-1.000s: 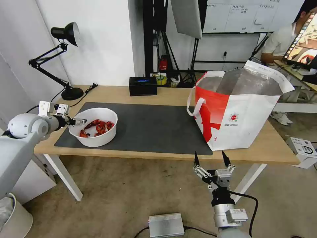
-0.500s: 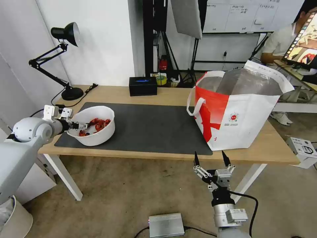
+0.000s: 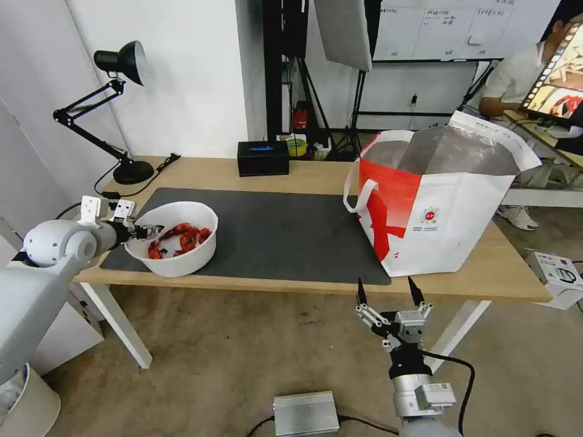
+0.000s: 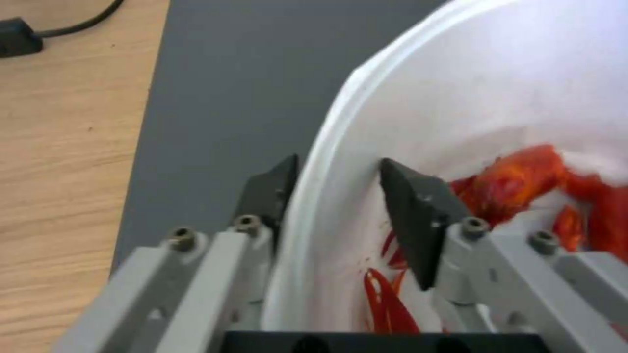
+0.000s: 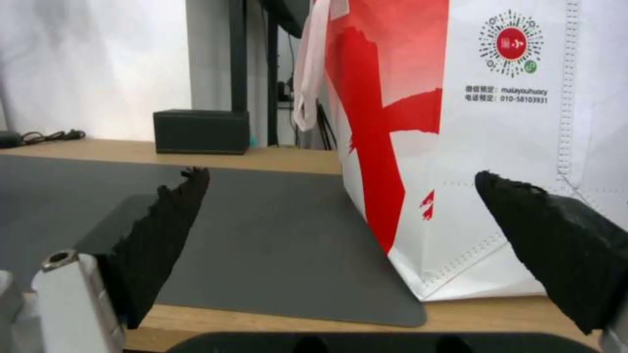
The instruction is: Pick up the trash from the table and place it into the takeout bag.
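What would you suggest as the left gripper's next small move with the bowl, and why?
Probably lift it a little. The left gripper straddles the rim of the white bowl, one finger inside, one outside, and the bowl sits at the table's near edge, far from the takeout bag. Keep it level for the red shells.

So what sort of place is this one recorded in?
Most likely a robotics lab or studio, not a home: a whiteboard on the back wall, light stands and tripods behind the table, and a person working at a monitor nearby.
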Controlling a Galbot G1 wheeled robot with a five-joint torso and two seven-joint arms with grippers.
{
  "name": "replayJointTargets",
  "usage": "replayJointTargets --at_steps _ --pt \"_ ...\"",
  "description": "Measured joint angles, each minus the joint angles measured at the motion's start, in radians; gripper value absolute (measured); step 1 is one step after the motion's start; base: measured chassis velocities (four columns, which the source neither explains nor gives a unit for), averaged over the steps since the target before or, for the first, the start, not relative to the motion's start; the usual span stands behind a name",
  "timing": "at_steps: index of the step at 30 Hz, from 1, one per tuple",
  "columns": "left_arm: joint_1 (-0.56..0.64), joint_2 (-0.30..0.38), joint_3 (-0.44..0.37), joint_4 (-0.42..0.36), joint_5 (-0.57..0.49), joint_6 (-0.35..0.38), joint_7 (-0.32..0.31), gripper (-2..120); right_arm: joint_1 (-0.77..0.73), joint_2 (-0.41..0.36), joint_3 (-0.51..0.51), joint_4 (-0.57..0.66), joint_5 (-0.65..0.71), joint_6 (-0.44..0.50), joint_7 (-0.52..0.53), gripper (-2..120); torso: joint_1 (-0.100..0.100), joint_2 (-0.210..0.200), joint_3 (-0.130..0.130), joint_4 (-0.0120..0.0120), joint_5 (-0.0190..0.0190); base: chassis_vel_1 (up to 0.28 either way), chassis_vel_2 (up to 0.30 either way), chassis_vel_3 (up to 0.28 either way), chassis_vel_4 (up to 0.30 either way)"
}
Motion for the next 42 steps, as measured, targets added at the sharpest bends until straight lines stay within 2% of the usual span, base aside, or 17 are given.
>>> replayJointTargets --at_steps 2,4,6,7,9,17,21,26,31,42 --pt "0.005 -0.003 -0.007 -0.004 0.000 0.000 0.000 23 0.000 0.000 0.000 0.000 0.000 0.000 0.000 100 0.000 0.000 0.000 0.0000 0.0000 0.000 0.000 0.000 0.000" --pt "0.006 -0.004 -0.008 -0.005 0.000 0.000 0.000 19 0.000 0.000 0.000 0.000 0.000 0.000 0.000 100 0.000 0.000 0.000 0.0000 0.0000 0.000 0.000 0.000 0.000" --pt "0.016 -0.007 -0.018 -0.014 0.000 -0.001 0.000 8 0.000 0.000 0.000 0.000 0.000 0.000 0.000 100 0.000 0.000 0.000 0.0000 0.0000 0.000 0.000 0.000 0.000" --pt "0.016 -0.007 -0.018 -0.014 0.000 -0.001 0.000 8 0.000 0.000 0.000 0.000 0.000 0.000 0.000 100 0.000 0.000 0.000 0.0000 0.0000 0.000 0.000 0.000 0.000" --pt "0.033 -0.010 -0.033 -0.028 -0.002 -0.002 0.001 0 0.000 0.000 0.000 0.000 0.000 0.000 0.000 100 0.000 0.000 0.000 0.0000 0.0000 0.000 0.000 0.000 0.000" --pt "0.072 -0.011 -0.070 -0.064 -0.016 -0.002 0.016 0 0.000 0.000 0.000 0.000 0.000 0.000 0.000 100 0.000 0.000 0.000 0.0001 -0.0002 0.000 0.000 0.000 0.000" --pt "0.112 -0.011 -0.102 -0.108 -0.040 0.002 0.018 0 0.000 0.000 0.000 0.000 0.000 0.000 0.000 100 0.000 0.000 0.000 -0.0001 -0.0004 0.000 0.000 0.000 0.000" --pt "0.189 -0.016 -0.176 -0.207 -0.114 0.002 0.013 0 0.000 0.000 0.000 0.000 0.000 0.000 0.000 100 0.000 0.000 0.000 0.0000 -0.0003 0.000 0.000 0.000 0.000" --pt "0.242 -0.026 -0.222 -0.291 -0.194 0.002 -0.023 0 0.000 0.000 0.000 0.000 0.000 0.000 0.000 100 0.000 0.000 0.000 0.0000 -0.0002 0.000 0.000 0.000 0.000" --pt "0.270 -0.040 -0.238 -0.397 -0.320 0.002 -0.093 0 0.000 0.000 0.000 0.000 0.000 0.000 0.000 100 0.000 0.000 0.000 0.0000 0.0000 0.000 0.000 0.000 0.000"
